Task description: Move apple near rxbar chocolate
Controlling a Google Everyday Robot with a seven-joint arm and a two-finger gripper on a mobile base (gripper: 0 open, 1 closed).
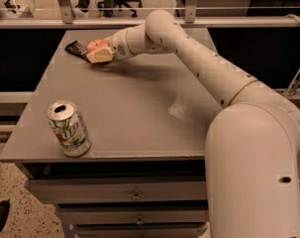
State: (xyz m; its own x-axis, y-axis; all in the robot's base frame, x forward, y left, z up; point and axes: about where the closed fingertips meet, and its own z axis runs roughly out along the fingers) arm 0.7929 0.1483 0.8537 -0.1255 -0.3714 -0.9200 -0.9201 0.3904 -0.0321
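The small red-orange apple (95, 45) sits between the fingers of my gripper (97, 52) at the far left part of the grey table (134, 108). The gripper is opening around the apple, low over the tabletop. The rxbar chocolate (76, 48), a thin dark bar, lies flat just left of the apple, close beside it and partly hidden by it. My arm (199, 58) reaches in from the right across the table.
A silver-and-green soda can (68, 128) stands upright near the front left corner of the table. Drawers (134, 196) run below the front edge. A rail and chair legs stand behind the table's far edge.
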